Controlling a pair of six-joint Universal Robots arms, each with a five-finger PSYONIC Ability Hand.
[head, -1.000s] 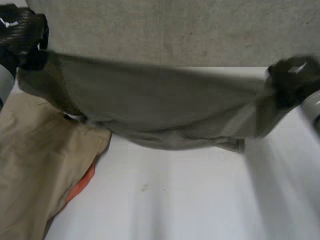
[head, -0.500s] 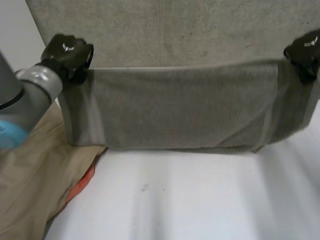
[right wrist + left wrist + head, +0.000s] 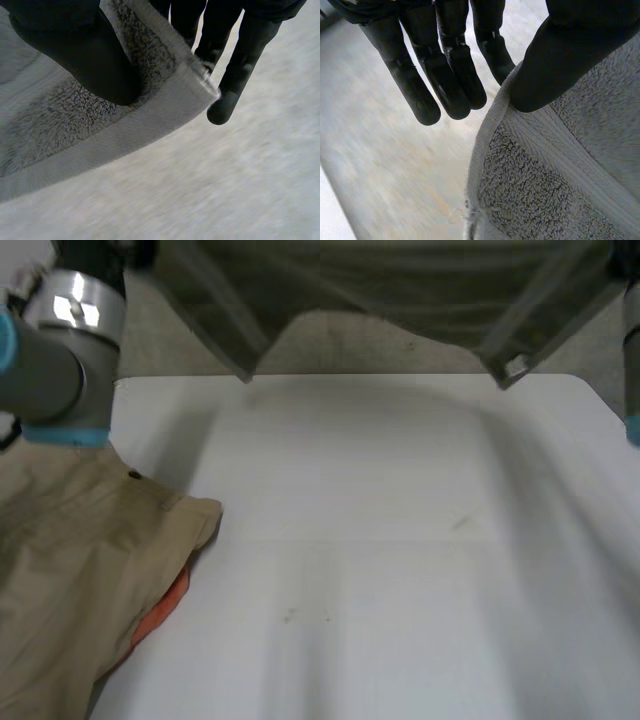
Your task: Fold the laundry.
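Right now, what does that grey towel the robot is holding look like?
The towel is grey and fluffy, with looped terry pile and a flat woven band along its hem. Both hands hold it up over the far edge of the white table, clear of it, with two lower corners dangling. The left hand pinches one edge between thumb and fingers; the right hand pinches a corner.

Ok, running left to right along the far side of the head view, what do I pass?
left arm → grey towel, hanging in the air over the table's far edge → right arm
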